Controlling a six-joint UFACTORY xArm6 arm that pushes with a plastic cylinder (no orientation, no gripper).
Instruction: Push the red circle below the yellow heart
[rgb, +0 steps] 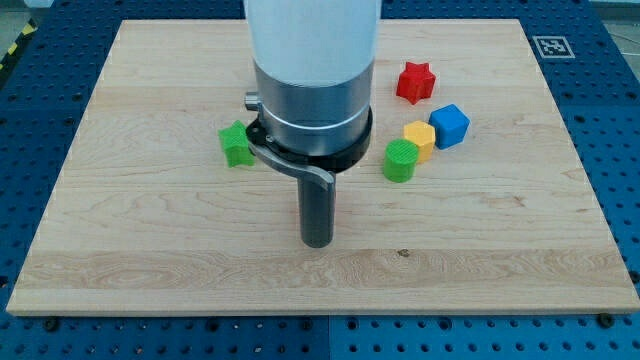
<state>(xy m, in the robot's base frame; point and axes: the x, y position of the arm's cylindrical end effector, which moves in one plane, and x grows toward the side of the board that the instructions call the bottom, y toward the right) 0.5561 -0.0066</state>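
The arm is standing over the middle of the pale wooden bench (120, 250). Its dark rod is reaching down toward the near edge, and the tip (317, 243) is resting on bare wood, well apart from every block in plain view. No pincer is showing; the arm is ending in that plain rod, which is holding nothing.

I am not seeing a red circle or a yellow heart anywhere. Either could be hiding behind the arm's wide body.

Toward the far right corner, these are showing:
- a red star-shaped block (416, 82)
- a blue cube (450, 126)
- a small yellow block (420, 138), touching the cube, shape unclear
- a green cylinder (400, 160), just beside the yellow block

A green star-shaped block (236, 143) is sitting to the left of the arm.

To do this step well, I'd say the arm should be finding the circle first. It should then be getting behind it and pushing slowly, steering round the clustered blocks so none is getting dragged along.
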